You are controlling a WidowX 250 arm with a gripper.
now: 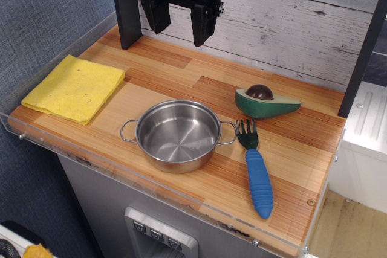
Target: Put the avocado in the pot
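The avocado [266, 103] lies on the wooden table at the right, behind the fork; it is a toy half with dark green skin and a dark brown pit on top. The pot [177, 135] is a small shiny steel pot with two wire loop handles, standing empty at the table's front middle, left of the avocado. My gripper [179, 28] hangs high at the back, above the table and well left of the avocado. Its two black fingers are apart and hold nothing.
A fork [257, 170] with green tines and a blue handle lies right of the pot, in front of the avocado. A yellow cloth [75, 87] lies at the left. A clear acrylic rim [91, 160] runs along the table's front and right edges. A black post [127, 7] stands behind.
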